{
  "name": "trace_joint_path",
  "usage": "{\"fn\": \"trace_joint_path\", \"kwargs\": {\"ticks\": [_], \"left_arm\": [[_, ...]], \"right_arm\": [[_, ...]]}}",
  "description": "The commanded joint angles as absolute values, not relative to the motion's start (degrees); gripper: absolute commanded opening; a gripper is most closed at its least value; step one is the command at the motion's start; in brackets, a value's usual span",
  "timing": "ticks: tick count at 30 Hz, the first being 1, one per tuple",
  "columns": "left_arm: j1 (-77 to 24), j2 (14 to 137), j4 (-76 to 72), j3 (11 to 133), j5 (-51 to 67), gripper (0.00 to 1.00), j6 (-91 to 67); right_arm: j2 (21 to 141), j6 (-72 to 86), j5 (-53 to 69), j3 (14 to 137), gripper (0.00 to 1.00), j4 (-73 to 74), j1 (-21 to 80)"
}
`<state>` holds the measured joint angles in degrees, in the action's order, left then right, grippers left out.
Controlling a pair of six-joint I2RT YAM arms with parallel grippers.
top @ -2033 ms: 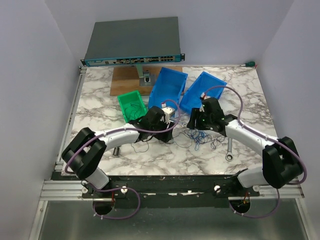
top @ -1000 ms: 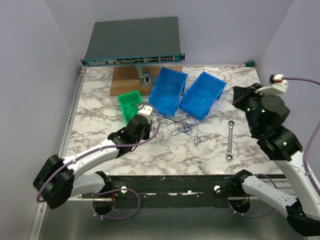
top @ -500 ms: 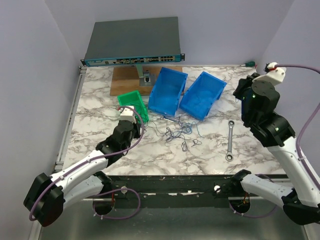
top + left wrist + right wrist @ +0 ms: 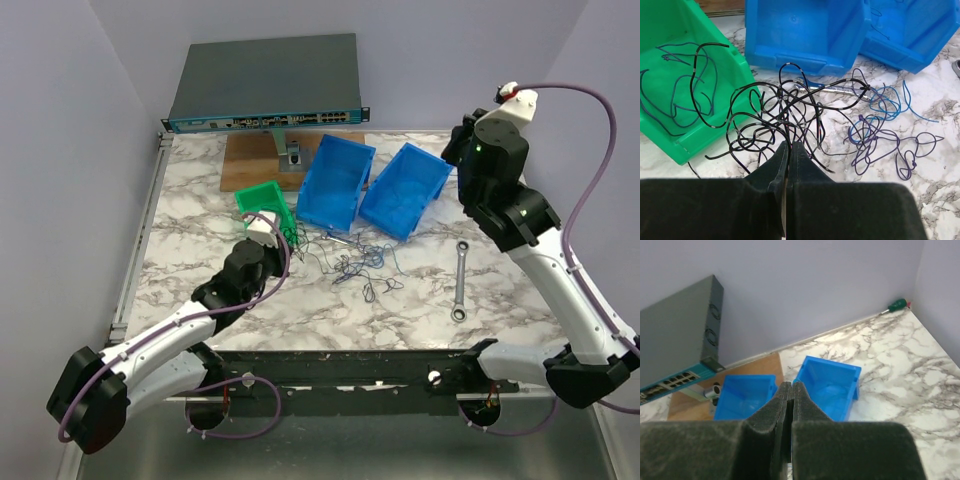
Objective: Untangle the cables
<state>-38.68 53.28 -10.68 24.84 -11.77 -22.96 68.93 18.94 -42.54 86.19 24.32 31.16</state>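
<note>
The left hand [image 4: 788, 146] pinched the black cables [image 4: 786, 119]; a slow pull away from the blue cables [image 4: 863, 131] seemed wisest; the right hand [image 4: 791, 388] hung closed on a thin blue cable.

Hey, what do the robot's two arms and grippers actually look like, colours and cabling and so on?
The left arm and right arm have white link shells between bulky black joints. A thick purple cable loops along each arm, and a small white module sits on each wrist. The left gripper and right gripper have dark wedge-shaped fingers tapering to narrow tips.
</note>
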Motion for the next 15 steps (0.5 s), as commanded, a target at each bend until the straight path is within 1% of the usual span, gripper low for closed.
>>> {"fn": "trace_joint_path", "kwargs": {"ticks": [1, 6, 15], "left_arm": [[-38.5, 54.0, -12.7, 25.2, -8.1, 0.00, -21.6], [-38.5, 54.1, -13.3, 25.0, -7.9, 0.00, -21.5], [-38.5, 55.6, -13.0, 25.6, -7.2, 0.00, -21.3]], "right_arm": [[71.8, 17.0, -39.0, 90.8, 0.01, 20.7, 31.3], [75.5, 15.6, -39.2, 91.0, 0.01, 18.1, 31.3], [79.6, 15.4, -40.3, 85.5, 0.01, 13.0, 30.2]]}}
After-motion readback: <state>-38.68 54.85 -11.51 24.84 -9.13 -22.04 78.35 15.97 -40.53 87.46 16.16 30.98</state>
